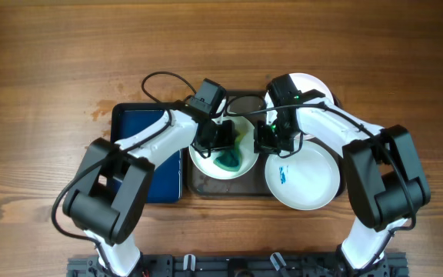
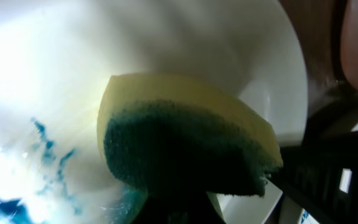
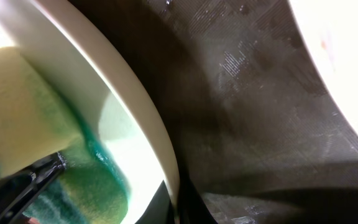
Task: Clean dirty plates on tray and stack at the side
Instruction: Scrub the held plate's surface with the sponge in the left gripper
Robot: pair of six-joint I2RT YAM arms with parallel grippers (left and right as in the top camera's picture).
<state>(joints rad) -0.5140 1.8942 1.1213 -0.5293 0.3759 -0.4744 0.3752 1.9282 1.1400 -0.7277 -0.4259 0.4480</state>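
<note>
One large dark tray [image 1: 241, 186] sits mid-table, with a smaller blue tray [image 1: 141, 146] just beside it on the left. Of the three white plates, the first plate [image 1: 206, 165] lies inside the tray. The second plate [image 1: 310, 181], blue-smeared, lies at the tray's right edge and seems to overlap the rim. The third plate [image 1: 314, 83] sits behind, half covered by the right arm. They look stiff, glossy and breakable, likely slick where wet, so the raised rim is the place to grip. The sponge [image 2: 185, 137], yellow with a green scourer, is soft and is squashed against the first plate. The left gripper [image 1: 220, 138] is clamped on it, though its fingers barely show. The right gripper [image 1: 271, 140] is at that plate's right rim; whether it pinches the rim I cannot tell, as the wrist view is too close and dark.
</note>
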